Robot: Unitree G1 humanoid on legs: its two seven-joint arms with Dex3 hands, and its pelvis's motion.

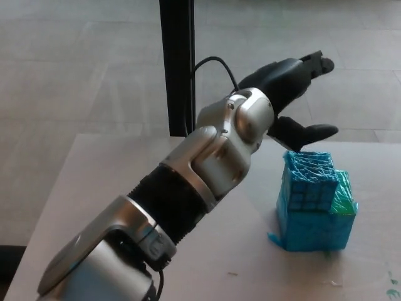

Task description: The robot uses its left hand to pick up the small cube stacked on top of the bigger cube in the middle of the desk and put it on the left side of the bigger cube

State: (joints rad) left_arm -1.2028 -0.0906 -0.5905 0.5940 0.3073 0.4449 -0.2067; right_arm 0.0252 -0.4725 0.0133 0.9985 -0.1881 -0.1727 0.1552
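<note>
A small blue cube [311, 182] wrapped in shiny film sits on top of a bigger blue cube [316, 226] at the right of the desk [94, 188]. The bigger cube shows a green patch at its right top edge. My left hand [291, 94] hovers above and just behind the small cube, open, fingers spread, thumb pointing right close over the cube's top. It holds nothing. My silver and black left arm [188, 182] crosses the desk from the lower left. The right hand does not show.
A black vertical post [177, 63] stands behind the desk's far edge. Beyond it lies a tiled floor [81, 63]. The desk's left edge runs diagonally from the far corner toward the lower left.
</note>
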